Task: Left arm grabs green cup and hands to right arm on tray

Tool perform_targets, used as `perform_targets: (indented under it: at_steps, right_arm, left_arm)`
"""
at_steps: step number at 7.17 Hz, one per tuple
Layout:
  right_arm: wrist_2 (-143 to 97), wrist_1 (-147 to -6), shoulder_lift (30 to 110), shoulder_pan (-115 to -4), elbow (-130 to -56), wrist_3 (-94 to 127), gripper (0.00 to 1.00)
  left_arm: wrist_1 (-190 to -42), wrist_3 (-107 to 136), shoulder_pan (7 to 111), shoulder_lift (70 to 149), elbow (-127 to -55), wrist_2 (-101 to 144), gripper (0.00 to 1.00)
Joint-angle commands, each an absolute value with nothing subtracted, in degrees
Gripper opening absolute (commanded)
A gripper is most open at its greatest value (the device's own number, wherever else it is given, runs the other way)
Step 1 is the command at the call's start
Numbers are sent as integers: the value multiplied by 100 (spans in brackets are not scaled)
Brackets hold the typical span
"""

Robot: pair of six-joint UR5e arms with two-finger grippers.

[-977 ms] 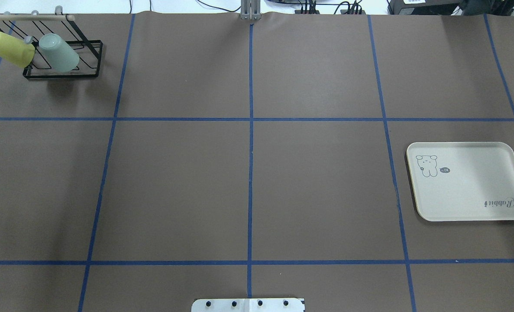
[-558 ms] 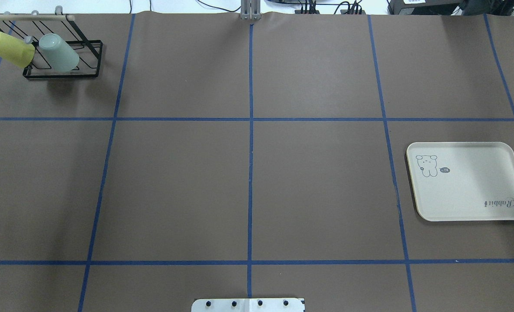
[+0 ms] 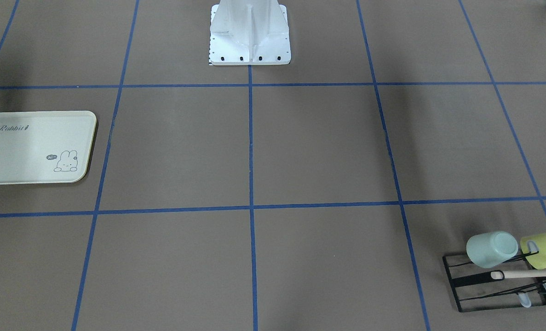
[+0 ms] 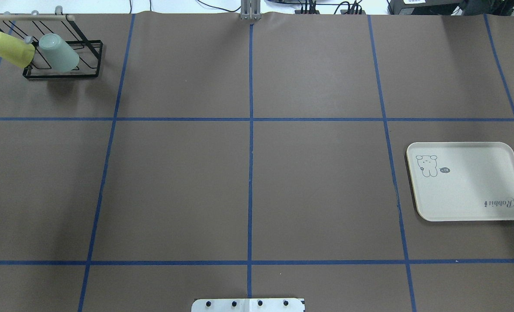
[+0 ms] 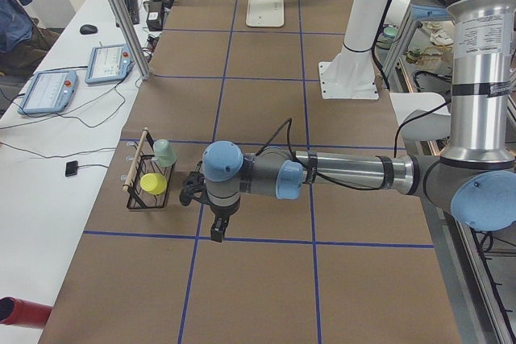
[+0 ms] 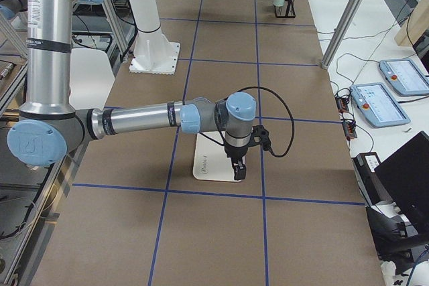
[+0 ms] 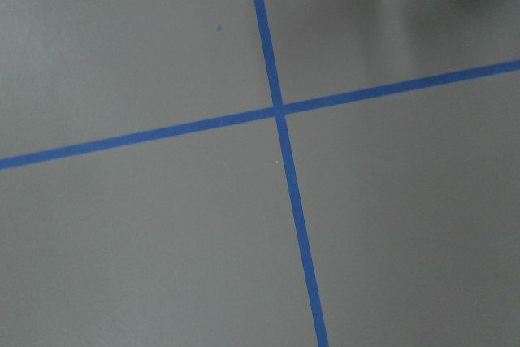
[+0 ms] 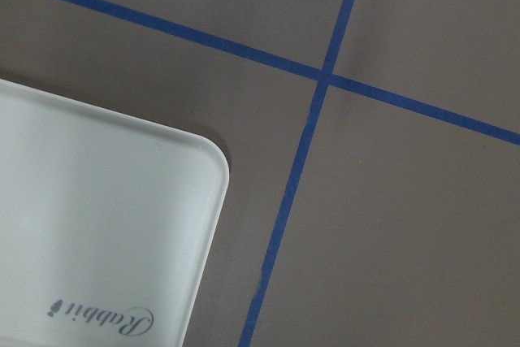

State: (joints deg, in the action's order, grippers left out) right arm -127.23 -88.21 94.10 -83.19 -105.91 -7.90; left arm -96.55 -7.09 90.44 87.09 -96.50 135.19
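The pale mint-green cup (image 4: 59, 53) sits mouth-down and tilted on a peg of the black wire rack (image 4: 62, 74) at the table's far left corner; it also shows in the front view (image 3: 491, 249) and the left side view (image 5: 164, 151). The cream tray (image 4: 469, 182) lies empty at the right, also in the right wrist view (image 8: 81, 201). My left gripper (image 5: 218, 230) points down over the table a little away from the rack. My right gripper (image 6: 239, 171) hangs beside the tray's edge. Both show only in side views; I cannot tell whether they are open or shut.
A yellow-green cup (image 4: 10, 48) hangs on the rack beside the mint one. Blue tape lines (image 4: 250, 173) grid the brown table. The robot's white base (image 3: 250, 32) stands at the near middle edge. Operator tablets (image 5: 48, 90) lie on a side bench.
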Motion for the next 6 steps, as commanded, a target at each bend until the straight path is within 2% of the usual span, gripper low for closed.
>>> perform_targets:
  at_steps: [1,3,5,6]
  right_arm:
    - [-12735,-7755,9132,-8323,-10608,-469,100]
    - [-12683,-7647,9106,-8323,-10556,27,100]
    - [-12726,-7532,9123,-8323,-10538,123,100]
    - [-12718,-7515,9106,-8306,-10590,123,100]
  left_arm:
    - [-10604,-712,9044,9095,-9502,13518,100]
    - [-11239,-206,9018,9500,-9396,13518,100]
    - [-11774,-106,8921,10148,-8635,13518,100]
    - [-11873,686,8808,10343,-8570,13518,100]
